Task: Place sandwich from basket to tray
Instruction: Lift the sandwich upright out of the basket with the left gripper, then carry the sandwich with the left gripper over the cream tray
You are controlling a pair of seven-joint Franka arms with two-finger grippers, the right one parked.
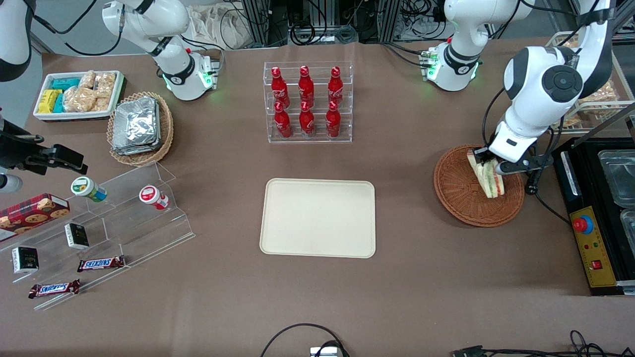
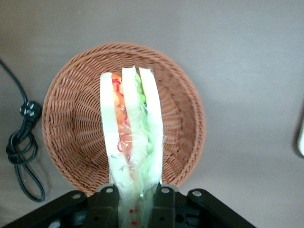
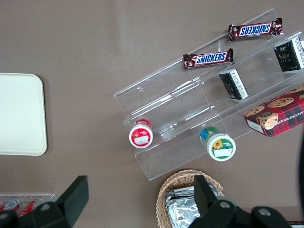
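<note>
Your triangular white-bread sandwich (image 2: 131, 137) is pinched in the end effector (image 2: 135, 197) over the round reddish-brown wicker basket (image 1: 459, 191). Flat cream rectangular tray (image 1: 318, 218) sits mid-counter, well apart. Brown counter (image 1: 421, 277), cable clutter along its edge.

Sandwich (image 2: 130, 137): triangular wedge, three white bread slices with orange, pink and green filling, clamped between the gripper (image 2: 134, 202) fingers (image 2: 105, 204), wide end pointing away from them, above the basket. Basket (image 1: 459, 191): round, reddish-brown wicker, directly under the fingers. Tray (image 1: 318, 218): flat cream rectangle, rounded corners, bare, well apart from the fingers, toward the parked arm's end.
</note>
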